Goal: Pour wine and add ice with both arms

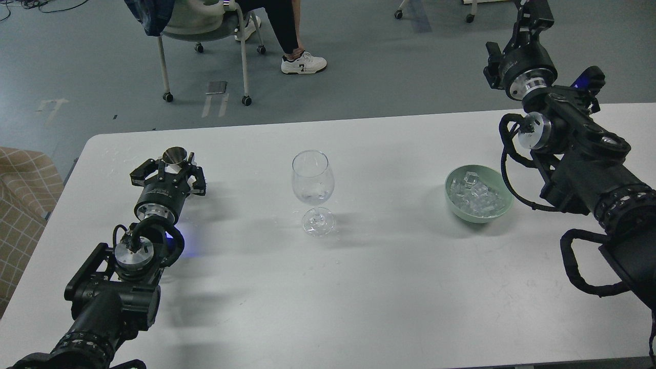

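Two task materials on white table (389, 287): wine (313, 193), barely visible as small clear measure low in bowl of stemmed wine glass (312, 190), standing upright at table centre; ice (475, 197), piled as clear cubes in pale green bowl (505, 205), right of glass and well apart from it. Left of glass, near left table edge: small metal cup (175, 155), upright, set between fingers of left gripper (169, 171). Jaws spread around cup; contact with cup wall cannot be told. Left arm (118, 287) low over table, entering from near left corner. Right arm (579, 154) raised over right table edge, beyond green bowl. Right gripper (533, 13) at far right, cut off by top of view; jaw state cannot be told. Beyond table: grey floor, wheeled chair (205, 31), seated person's leg and white shoe (303, 63).
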